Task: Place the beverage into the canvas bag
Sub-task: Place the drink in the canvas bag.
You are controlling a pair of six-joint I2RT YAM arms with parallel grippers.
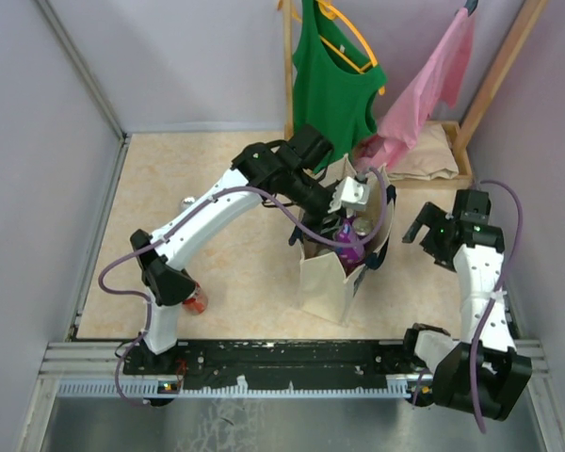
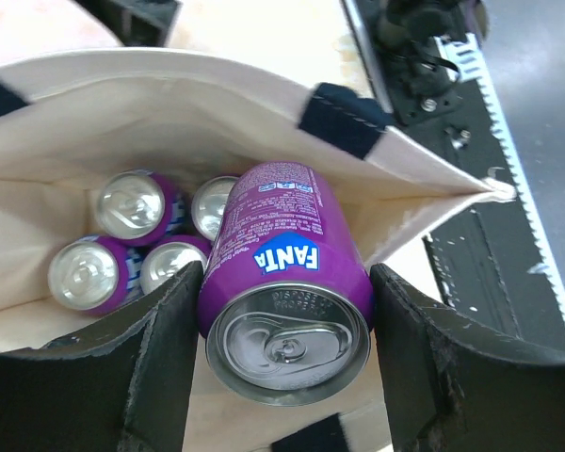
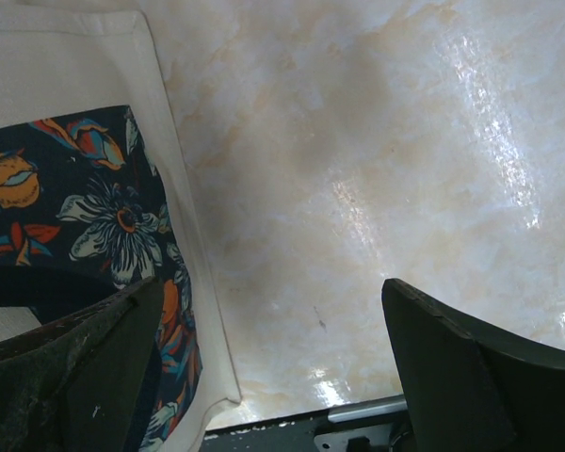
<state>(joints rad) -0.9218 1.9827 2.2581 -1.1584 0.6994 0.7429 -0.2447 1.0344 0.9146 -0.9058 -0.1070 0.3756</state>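
**From above:** your left claw [image 1: 347,231] reaches into the open mouth of the canvas bag [image 1: 322,282], which stands upright on the desk [image 1: 169,169]. A purple Fanta can [image 1: 348,247] shows at the bag's rim. Your right claw [image 1: 426,237] hangs to the right of the bag, apart from it. A green tank top [image 1: 334,85] and a pink garment [image 1: 424,89] hang behind the bag.

**Left wrist:** the claw's two black fingers [image 2: 160,358] press either side of the can. They grip it over the bag's opening, its top toward the camera. Four more cans [image 2: 132,202] stand upright on the bag's floor beneath it.

**Right wrist:** the jaws stand spread wide with nothing between them and bare desk beneath. The bag's floral panel [image 3: 85,207] lies beside one finger.
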